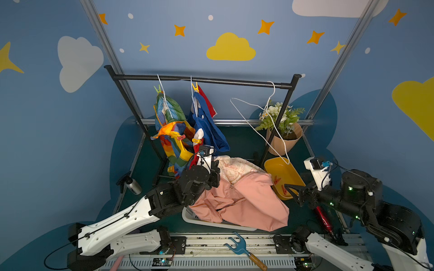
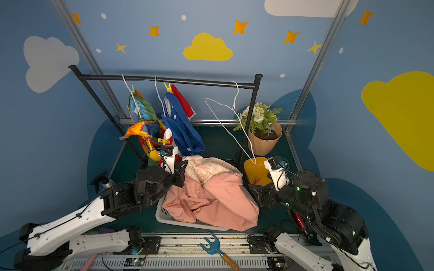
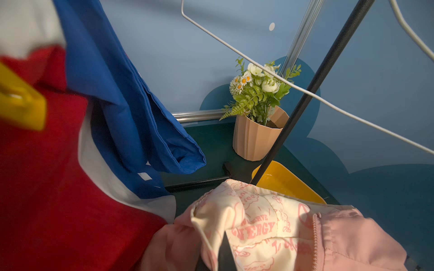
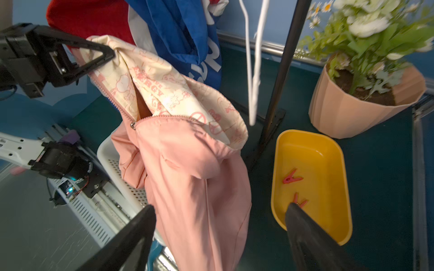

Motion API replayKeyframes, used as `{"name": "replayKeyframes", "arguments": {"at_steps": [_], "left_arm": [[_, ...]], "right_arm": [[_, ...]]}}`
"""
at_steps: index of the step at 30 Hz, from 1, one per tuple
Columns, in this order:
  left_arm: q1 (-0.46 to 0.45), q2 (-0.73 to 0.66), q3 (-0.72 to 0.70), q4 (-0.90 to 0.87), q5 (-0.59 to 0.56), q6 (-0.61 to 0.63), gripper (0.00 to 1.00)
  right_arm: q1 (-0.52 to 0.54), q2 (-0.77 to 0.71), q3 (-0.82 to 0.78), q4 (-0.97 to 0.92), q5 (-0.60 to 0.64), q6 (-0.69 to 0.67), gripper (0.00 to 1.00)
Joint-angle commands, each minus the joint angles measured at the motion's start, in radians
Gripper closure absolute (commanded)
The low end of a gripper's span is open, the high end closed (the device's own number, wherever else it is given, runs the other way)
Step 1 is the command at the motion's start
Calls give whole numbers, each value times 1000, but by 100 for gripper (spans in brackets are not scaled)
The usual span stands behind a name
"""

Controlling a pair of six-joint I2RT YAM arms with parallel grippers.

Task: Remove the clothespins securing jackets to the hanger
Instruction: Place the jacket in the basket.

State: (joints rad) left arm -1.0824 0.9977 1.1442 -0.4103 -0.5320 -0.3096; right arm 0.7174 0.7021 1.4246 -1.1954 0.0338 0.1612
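Observation:
The pink jacket (image 1: 244, 199) lies over a white basket (image 1: 190, 217), off its bare white hanger (image 1: 258, 122). My left gripper (image 1: 217, 164) is shut on its cream printed hood lining (image 4: 145, 77). On the rack hang the rainbow jacket (image 1: 172, 131) and the blue, white and red jacket (image 1: 209, 126). A green clothespin (image 1: 157, 89) and a yellow one (image 1: 195, 87) sit at their hanger tops; a red one (image 1: 180, 137) and a yellow one (image 1: 197, 141) sit lower. Two red clothespins (image 4: 292, 177) lie in the yellow tray (image 4: 333, 164). My right gripper (image 4: 220, 207) is open beside the tray, holding nothing.
The black rack rail (image 1: 202, 79) and its upright stand between the jackets and a potted plant (image 1: 283, 131). A spray bottle (image 1: 131, 185) stands at the left. A blue tool with a wooden handle (image 1: 239, 246) lies on the front rail.

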Motion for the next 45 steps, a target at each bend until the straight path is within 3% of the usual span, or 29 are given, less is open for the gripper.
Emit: {"name": "replayKeyframes", "arguments": {"at_steps": [1, 7, 11, 17, 20, 21, 26, 31, 38, 45], "left_arm": [[6, -11, 34, 11, -11, 12, 96], [4, -6, 36, 16, 17, 13, 96], [4, -18, 31, 21, 26, 13, 96], [-5, -34, 30, 52, 42, 37, 96], [-15, -31, 23, 105, 65, 73, 96], [-22, -30, 23, 125, 79, 85, 96], [-103, -16, 29, 186, 122, 165, 96], [-212, -32, -5, 179, 65, 194, 96], [-335, -73, -170, 132, -111, 43, 96], [-355, -76, -287, 101, -171, -196, 96]], "right_arm": [[6, -26, -84, -22, -89, 66, 13], [7, -30, -258, 112, -143, 77, 13], [11, 12, -372, 280, -273, 107, 18], [86, 67, -431, 436, -281, 140, 58], [171, 127, -413, 502, -276, 163, 96], [218, 151, -400, 528, -246, 166, 100], [412, 282, -261, 693, -90, 133, 100], [477, 378, -205, 910, -3, 104, 100], [471, 485, -355, 1059, 131, 132, 100], [446, 492, -513, 1213, 198, 178, 100]]}}
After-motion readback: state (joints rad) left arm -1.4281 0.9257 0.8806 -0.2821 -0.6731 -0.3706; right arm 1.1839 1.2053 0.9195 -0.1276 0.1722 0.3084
